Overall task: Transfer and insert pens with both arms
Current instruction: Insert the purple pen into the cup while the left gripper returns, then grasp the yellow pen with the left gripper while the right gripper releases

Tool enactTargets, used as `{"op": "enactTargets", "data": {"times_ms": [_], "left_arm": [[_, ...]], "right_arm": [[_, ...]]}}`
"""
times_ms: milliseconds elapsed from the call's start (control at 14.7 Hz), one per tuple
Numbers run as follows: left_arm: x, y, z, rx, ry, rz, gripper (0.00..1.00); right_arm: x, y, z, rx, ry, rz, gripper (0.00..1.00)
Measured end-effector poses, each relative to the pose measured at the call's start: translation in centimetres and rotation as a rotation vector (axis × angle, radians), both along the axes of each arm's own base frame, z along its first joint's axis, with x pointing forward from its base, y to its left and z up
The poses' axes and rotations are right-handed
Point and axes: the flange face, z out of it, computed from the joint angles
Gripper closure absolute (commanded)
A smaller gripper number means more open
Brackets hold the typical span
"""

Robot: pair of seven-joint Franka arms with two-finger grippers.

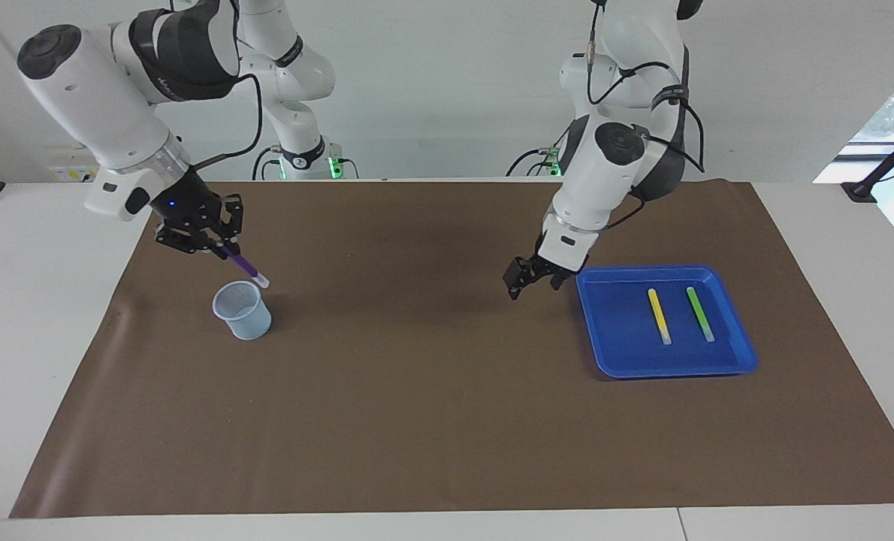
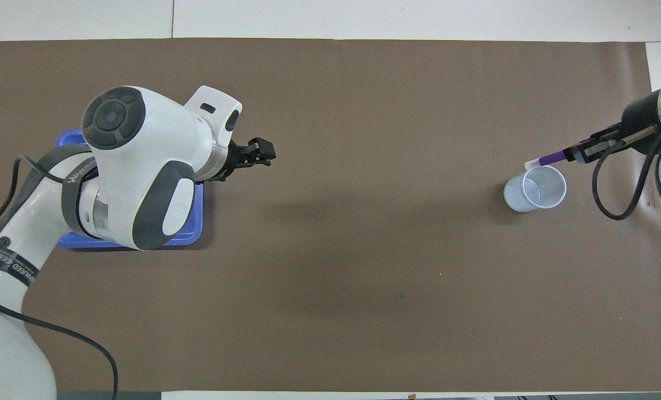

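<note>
The purple pen (image 1: 243, 264) is clenched in the right gripper (image 1: 218, 242) and tilted cap-down, its pale tip held just above the rim of the pale blue cup (image 1: 243, 309), seemingly a little off-centre toward the mat's middle. The left gripper (image 1: 526, 278), whose fingers are open, is held waiting over the mat beside the blue tray (image 1: 612, 353), where the yellow pen (image 1: 659, 316) and green pen (image 1: 700, 313) are laid side by side.

The brown mat (image 1: 447, 421) looked like dull, smooth paper, the blue tray (image 1: 612, 353) was shiny plastic, and the cup (image 1: 243, 309) was pale see-through plastic.
</note>
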Motion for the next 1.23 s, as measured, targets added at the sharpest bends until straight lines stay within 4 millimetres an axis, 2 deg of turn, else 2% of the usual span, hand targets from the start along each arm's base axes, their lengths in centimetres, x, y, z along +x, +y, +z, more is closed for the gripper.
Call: {"op": "enactTargets", "data": {"times_ms": [205, 409, 614, 750, 818, 886, 955, 1091, 1159, 1227], "left_arm": [[0.6, 7.9, -2.7, 0.042, -0.001, -0.164, 0.00], [0.6, 14.9, -6.0, 0.102, -0.019, -0.300, 0.00], [0.5, 20.4, -8.3, 0.122, -0.048, -0.378, 0.00], [0.2, 22.9, -9.7, 0.130, -0.065, -0.402, 0.02], [0.1, 23.6, -10.4, 0.132, -0.066, -0.408, 0.08], [0.2, 23.7, -11.0, 0.132, -0.067, -0.410, 0.18], [0.2, 23.7, -11.5, 0.133, -0.067, -0.410, 0.44], [0.3, 23.8, -12.2, 0.132, -0.064, -0.408, 1.00], [0.3, 24.0, -12.3, 0.132, -0.064, -0.406, 1.00], [0.4, 24.1, -12.3, 0.133, -0.066, -0.403, 1.00]], "right_arm": [[0.1, -0.5, -3.1, -0.094, 0.000, 0.057, 1.00], [-1.1, -0.7, -6.1, -0.105, 0.010, 0.095, 1.00], [-1.9, -0.8, -8.0, -0.109, 0.000, 0.105, 1.00], [-2.4, -1.0, -9.4, -0.120, -0.006, 0.110, 1.00], [-2.6, -1.4, -10.0, -0.123, -0.008, 0.110, 1.00], [-2.7, -1.7, -10.6, -0.124, -0.012, 0.111, 1.00], [-2.8, -1.9, -11.1, -0.124, -0.022, 0.113, 1.00], [-3.0, -2.0, -12.3, -0.124, -0.043, 0.115, 0.73], [-3.1, -1.9, -12.8, -0.124, -0.040, 0.116, 0.50], [-3.2, -1.9, -13.0, -0.123, -0.037, 0.117, 0.31]]}}
